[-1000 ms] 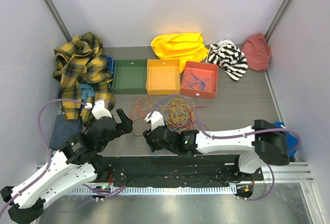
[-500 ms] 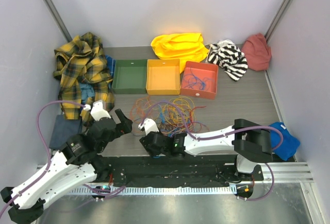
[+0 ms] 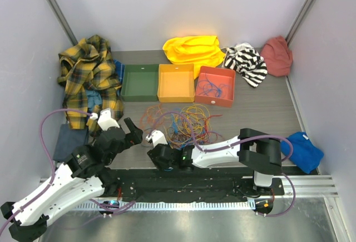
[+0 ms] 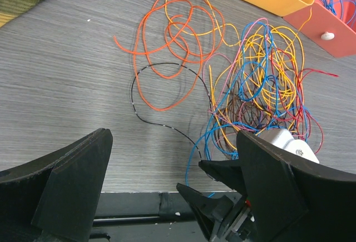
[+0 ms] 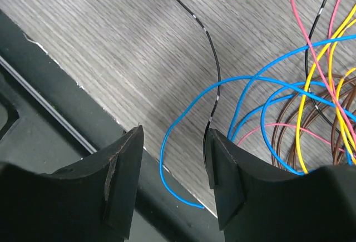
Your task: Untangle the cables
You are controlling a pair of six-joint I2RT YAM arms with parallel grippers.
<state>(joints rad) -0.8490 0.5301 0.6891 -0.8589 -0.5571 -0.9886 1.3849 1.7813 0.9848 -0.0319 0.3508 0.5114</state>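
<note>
Jaws parted, the right gripper (image 5: 172,142) straddled the blue cable (image 5: 162,153), with the black cable (image 5: 217,69) running off to twelve o'clock, while the left gripper (image 4: 173,158) gaped wide, farther off.

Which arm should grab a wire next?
Right, I think. The right gripper is down at the near edge of the cables, a blue cable loop between its open jaws. The left gripper hangs open beside them, gripping nothing.

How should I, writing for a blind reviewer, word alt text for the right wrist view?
The open right pincer hovers over a wood-grain table near its dark edge, a blue cable looping between its fingers. A black cable runs down to one finger; a multicoloured tangle lies at right.
</note>
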